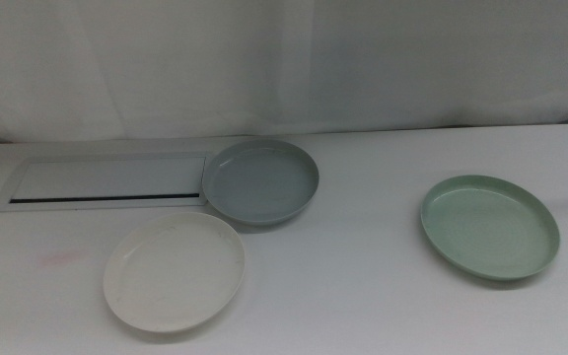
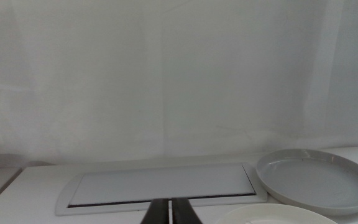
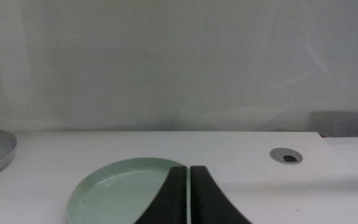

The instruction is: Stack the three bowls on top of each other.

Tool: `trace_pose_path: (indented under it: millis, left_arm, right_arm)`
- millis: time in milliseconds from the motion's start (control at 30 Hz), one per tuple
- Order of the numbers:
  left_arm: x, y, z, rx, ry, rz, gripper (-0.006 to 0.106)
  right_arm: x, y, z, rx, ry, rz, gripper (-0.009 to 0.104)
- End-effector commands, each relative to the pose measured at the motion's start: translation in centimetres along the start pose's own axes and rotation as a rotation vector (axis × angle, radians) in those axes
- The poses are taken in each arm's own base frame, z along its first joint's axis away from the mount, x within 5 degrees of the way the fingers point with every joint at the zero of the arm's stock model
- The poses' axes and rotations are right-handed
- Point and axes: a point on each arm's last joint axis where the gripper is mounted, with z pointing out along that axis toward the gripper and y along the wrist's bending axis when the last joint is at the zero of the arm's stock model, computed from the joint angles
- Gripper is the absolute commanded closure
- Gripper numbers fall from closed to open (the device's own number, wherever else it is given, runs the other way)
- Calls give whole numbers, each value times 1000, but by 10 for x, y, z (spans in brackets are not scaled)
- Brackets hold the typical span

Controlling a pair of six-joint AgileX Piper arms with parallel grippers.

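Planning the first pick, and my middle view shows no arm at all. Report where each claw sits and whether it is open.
Observer: The left claw is shut, jaws pressed together, pointing at the white panel.
Operator: Now the right one.
Observer: The right claw is shut too, and it shows against the pale green bowl, which lies just ahead of it.
Operator: Name the bowl nearest the left claw.
Observer: The rim of the white bowl shows close beside it, with the blue-grey bowl farther off.
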Motion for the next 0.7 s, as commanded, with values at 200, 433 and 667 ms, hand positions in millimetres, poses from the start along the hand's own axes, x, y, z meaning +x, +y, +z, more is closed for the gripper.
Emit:
trace_pose_path:
  millis: [200, 433, 667]
  left_arm:
    - [13, 0, 0, -3, 33, -13, 104]
    - [10, 0, 0, -3, 10, -123, 56]
    - [10, 0, 0, -3, 7, -214, 8]
  right_arm:
    - [10, 1, -1, -8, -13, 8, 98]
    - [9, 1, -1, -13, -25, 44, 27]
    - [10, 1, -1, -10, -13, 40, -8]
